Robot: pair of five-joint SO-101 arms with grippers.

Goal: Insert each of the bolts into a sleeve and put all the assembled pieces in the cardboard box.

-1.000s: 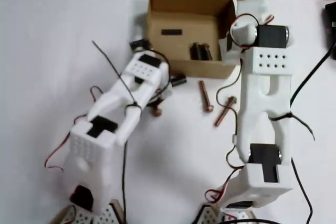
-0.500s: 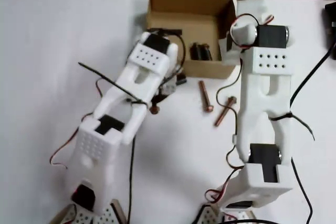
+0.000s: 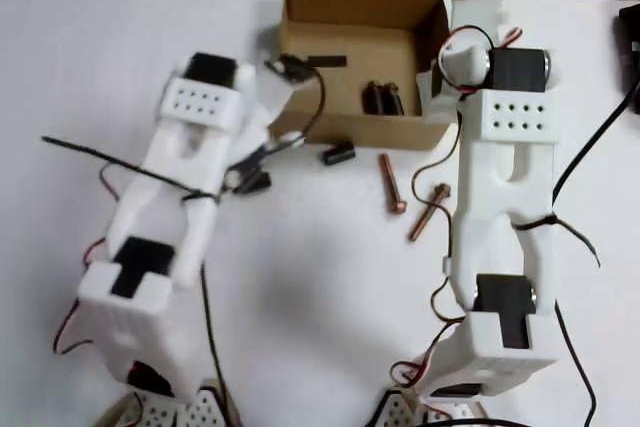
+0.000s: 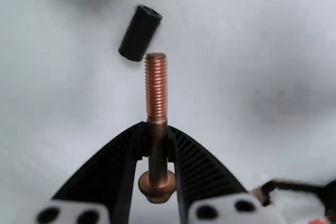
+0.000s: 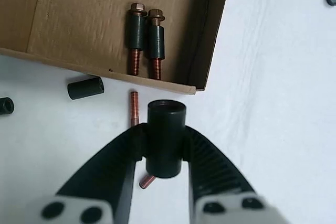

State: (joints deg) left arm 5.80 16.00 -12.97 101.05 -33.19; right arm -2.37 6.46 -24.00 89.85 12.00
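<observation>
Two grippers, each loaded with one half of a pair.

Left gripper [image 4: 156,129]: clamped on a copper bolt [image 4: 156,93] low on the shank, just above the flanged head. The threaded end projects free beyond the fingertips.

Right gripper [image 5: 163,136]: clamped round a black sleeve [image 5: 165,121], held over the table [image 5: 289,77] just outside the cardboard box [image 5: 79,19], with its open bore facing the wrist camera.

Key relation: the bolt's long axis runs straight out from the left jaws. A loose sleeve [image 4: 139,33] lies on the table just past the threaded tip, off to one side and with its axis tilted from the bolt's, so the two are not in line. In the high view a sleeve by the box [image 3: 338,153] lies just outside the near wall, between the arms and nearer the left one. Whether it is the same sleeve cannot be told. The held sleeve is well apart, on the right arm's side.

Judged next step: tip and bore must be brought into line before the bolt is pushed home.

Two assembled pieces [image 5: 137,30] lie side by side in the box, touching. Two bare bolts [image 3: 392,183] rest on the table between the arms.

Writing: a dark label [image 3: 327,61] on the box's floor is not legible. No marks are seen on bolts or sleeves.
</observation>
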